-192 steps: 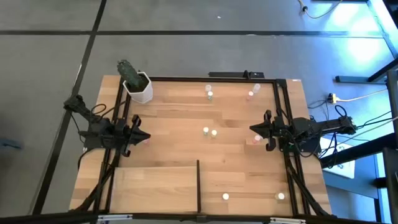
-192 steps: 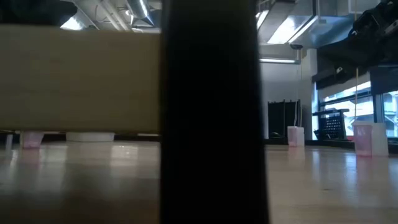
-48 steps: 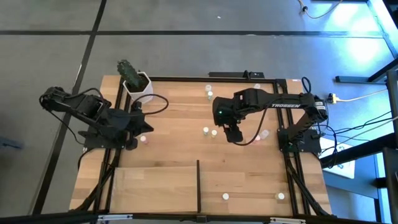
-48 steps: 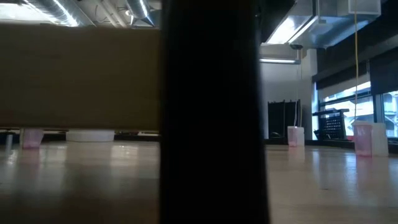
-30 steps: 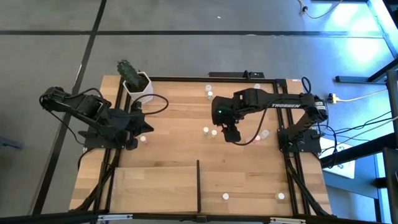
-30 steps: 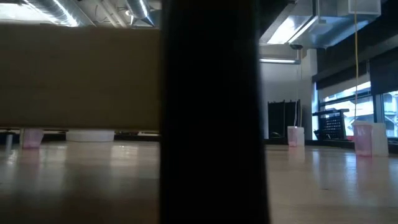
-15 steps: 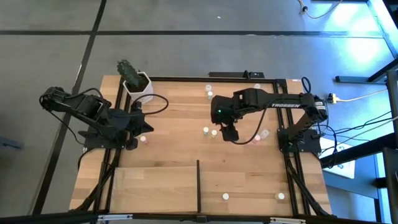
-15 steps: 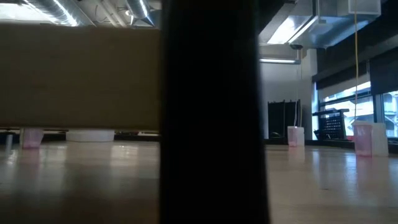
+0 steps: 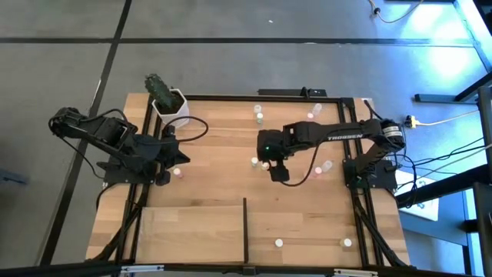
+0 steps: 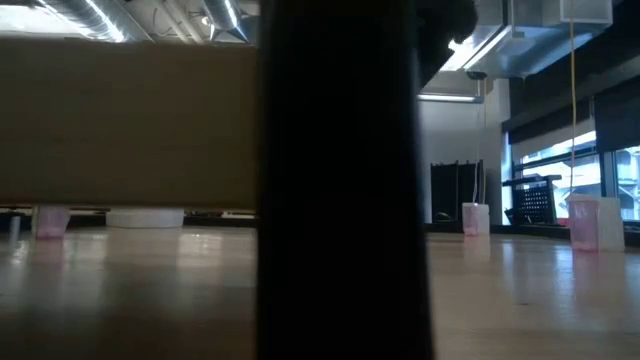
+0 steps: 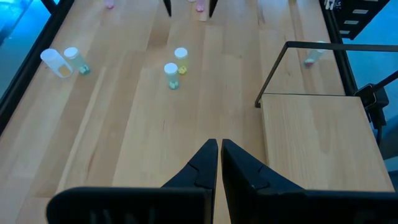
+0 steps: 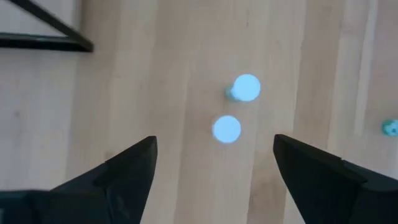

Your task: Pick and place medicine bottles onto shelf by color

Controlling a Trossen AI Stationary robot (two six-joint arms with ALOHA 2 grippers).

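**Right gripper hangs spread over two bottles at mid-table**

Right gripper (image 9: 270, 165), its fingers (image 12: 130, 168) set wide apart and grasping nothing, hangs over the middle of the table (image 9: 215, 150) in the high view, reached in from the right edge of the frame. Directly beneath it stands a pair of white-capped medicine bottles (image 9: 259, 163), just beside each other; in the right wrist view both caps (image 12: 236, 109) sit between the two dark fingers, clear of either one. The left gripper (image 11: 219, 163), fingers pressed together and carrying nothing, waits at the left side of the table in the high view (image 9: 171, 164), with one pink-tinted bottle (image 9: 177, 173) close by its tip.

Other bottles are scattered across the wood. Two stand near the top edge of the table, centre of the high frame (image 9: 259, 114); two more sit toward the upper right (image 9: 314, 112); a pale pair lies right of centre (image 9: 323, 167). Two white caps rest near the bottom of the frame, right of the divider (image 9: 278, 243) (image 9: 347, 243).

The shelf (image 9: 192, 231), a paler raised panel, fills the lower left of the high view, edged on its right by a thin black divider (image 9: 245, 229). A white cactus pot (image 9: 171, 108) stands at the table's upper left corner. In the low view a dark upright post (image 10: 338, 180) blocks the centre, with pink-tinted bottles on the wood at far left (image 10: 50, 221) and right (image 10: 594, 222).
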